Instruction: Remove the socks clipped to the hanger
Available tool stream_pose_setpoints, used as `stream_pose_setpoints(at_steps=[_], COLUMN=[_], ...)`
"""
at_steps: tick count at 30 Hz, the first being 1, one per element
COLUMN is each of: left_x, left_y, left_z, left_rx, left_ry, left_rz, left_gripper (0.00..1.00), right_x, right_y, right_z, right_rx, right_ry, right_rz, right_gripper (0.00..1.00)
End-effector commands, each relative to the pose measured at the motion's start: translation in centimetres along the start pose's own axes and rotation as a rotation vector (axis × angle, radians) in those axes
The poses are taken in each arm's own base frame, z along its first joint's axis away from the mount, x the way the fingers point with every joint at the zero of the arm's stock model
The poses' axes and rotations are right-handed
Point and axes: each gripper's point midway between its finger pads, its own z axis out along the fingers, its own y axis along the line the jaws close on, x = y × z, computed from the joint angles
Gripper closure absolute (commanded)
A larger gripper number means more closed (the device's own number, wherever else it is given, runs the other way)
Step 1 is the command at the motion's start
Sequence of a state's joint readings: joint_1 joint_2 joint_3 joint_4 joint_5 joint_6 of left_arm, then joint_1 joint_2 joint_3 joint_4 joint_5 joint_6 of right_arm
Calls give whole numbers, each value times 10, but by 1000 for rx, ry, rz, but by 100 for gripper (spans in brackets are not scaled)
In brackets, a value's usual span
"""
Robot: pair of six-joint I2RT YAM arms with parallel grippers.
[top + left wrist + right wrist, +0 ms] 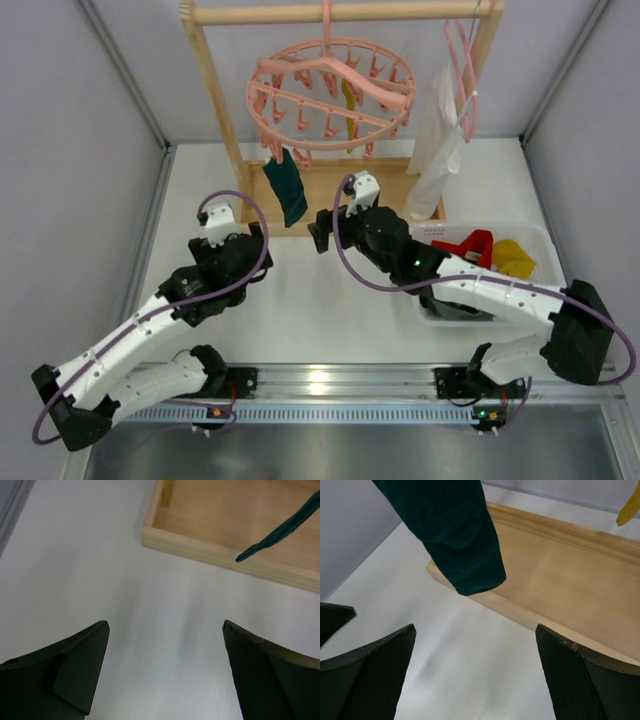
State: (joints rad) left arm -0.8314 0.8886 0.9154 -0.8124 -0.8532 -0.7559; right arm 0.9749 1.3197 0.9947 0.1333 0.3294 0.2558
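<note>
Round pink clip hanger, upper centre of the top view, carrying a teal sock and a yellow sock. Below it, left tool and right tool gape wide, empty.

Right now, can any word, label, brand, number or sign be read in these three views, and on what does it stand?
None can be read. No writing shows on the round peg hanger, the teal sock, the wooden rack or the white basket.
</note>
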Motion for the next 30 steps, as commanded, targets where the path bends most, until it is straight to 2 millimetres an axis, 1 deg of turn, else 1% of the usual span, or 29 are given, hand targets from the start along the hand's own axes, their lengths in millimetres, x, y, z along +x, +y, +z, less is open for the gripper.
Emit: stream_pose_setpoints(at_steps=[1,2,3,5,6,10,12,14,15,17,18,19,20,21,22,23,24,25,26,28,29,30], left_x=[-35,-40,-46,-50,-55,-60,-65,-66,-67,-65,-62,-61,-60,-58,-59,-58,-58,-58,-59,-59,-59,-59], left_y=[10,12,14,22,22,24,28,33,35,33,32,31,30,29,29,28,28,29,30,31,32,32], left_z=[-22,-25,-29,-35,-39,-52,-56,-59,-61,-61,-60,-59,-59,-58,-59,-59,-60,-61,-61,-62,-62,-62], left_rx=[46,53,60,52,60,118,126,125,126,136,139,141,147,147,154,157,164,165,166,166,164,162], left_ry=[-60,-75,-88,-93,-96,-88,-101,-106,-110,-104,-96,-91,-85,-81,-81,-78,-80,-81,-85,-88,-89,-92], left_rz=[-146,-147,-156,-140,-140,-125,-113,-103,-104,-95,-90,-83,-77,-68,-72,-70,-74,-77,-78,-77,-74,-72], left_gripper=[1,1,1,2,1,1,1,1,1,1,1,1,2,1,1,1,1,1,1,1,1,1], right_x=[-28,-25,-22,-18,-13,-5,-2,1,0,1,1,1,-7,-1,-1,-6,1,1,4,0,5,2], right_y=[25,27,30,33,38,48,53,54,50,47,44,38,38,35,30,28,23,21,16,13,8,9], right_z=[19,23,32,41,51,74,87,93,101,108,118,121,123,130,132,135,141,143,145,146,144,141], right_rx=[-48,-43,-38,-19,-16,17,41,76,136,191,235,277,296,321,361,379,406,419,435,439,447,442], right_ry=[-134,-133,-138,-138,-127,-125,-126,-124,-133,-134,-148,-158,-178,-178,-189,-203,-200,-208,-207,-235,-236,-254], right_rz=[51,46,43,30,19,1,-6,-24,-23,-21,-15,-17,-20,-33,-37,-46,-57,-60,-73,-65,-72,-66], right_gripper=[1,1,1,1,1,1,1,0,1,1,1,1,1,1,0,1,4,7,17,29,41,48])
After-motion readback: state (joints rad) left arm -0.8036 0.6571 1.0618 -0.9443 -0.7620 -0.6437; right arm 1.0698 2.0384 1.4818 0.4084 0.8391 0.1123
